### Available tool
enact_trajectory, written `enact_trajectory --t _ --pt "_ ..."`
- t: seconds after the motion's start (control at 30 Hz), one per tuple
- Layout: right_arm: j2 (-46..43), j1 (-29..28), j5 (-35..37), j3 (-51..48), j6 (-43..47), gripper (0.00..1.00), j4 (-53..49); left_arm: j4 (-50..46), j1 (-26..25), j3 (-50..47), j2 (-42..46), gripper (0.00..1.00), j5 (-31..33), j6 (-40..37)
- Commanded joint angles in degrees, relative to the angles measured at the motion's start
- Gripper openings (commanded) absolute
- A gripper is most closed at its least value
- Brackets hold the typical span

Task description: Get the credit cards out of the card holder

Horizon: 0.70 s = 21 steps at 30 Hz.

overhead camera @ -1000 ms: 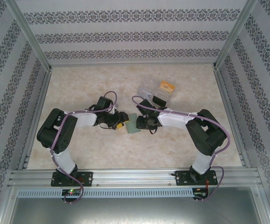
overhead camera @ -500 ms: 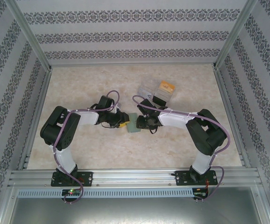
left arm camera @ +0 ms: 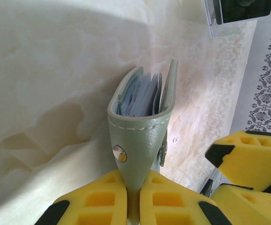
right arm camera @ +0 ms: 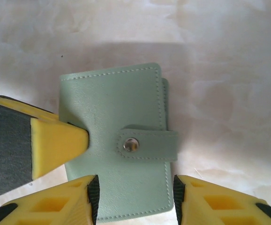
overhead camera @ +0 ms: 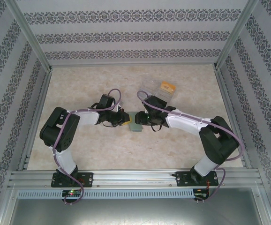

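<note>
Card holder strap snapped, bluish pockets inside | L gripper clamped on spine | R gripper open astride it

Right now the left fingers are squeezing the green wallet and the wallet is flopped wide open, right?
Not quite. The left fingers are squeezing the green card holder, but it is folded shut, not wide open. The right wrist view shows its strap snapped across the front.
</note>
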<state>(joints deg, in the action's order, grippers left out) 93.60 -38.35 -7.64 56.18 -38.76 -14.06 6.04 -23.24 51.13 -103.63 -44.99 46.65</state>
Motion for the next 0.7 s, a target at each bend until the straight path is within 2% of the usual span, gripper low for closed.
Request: enact_trajectory --t 0.0,0.23,0.67 --pt "2.82 0.44 -2.41 2.28 0.9 0.46 0.18 -0.33 -0.58 1.0 1.93 0.0 0.08 -1.84" --pt "7.08 0.1 -1.69 5.97 1.22 0.42 -2.48 -0.42 -0.71 1.26 1.9 0.0 -0.2 -1.55" --pt "10.41 -0.81 2.05 8.43 1.57 0.42 -6.9 0.28 -0.75 0.69 2.04 0.0 0.75 -1.13"
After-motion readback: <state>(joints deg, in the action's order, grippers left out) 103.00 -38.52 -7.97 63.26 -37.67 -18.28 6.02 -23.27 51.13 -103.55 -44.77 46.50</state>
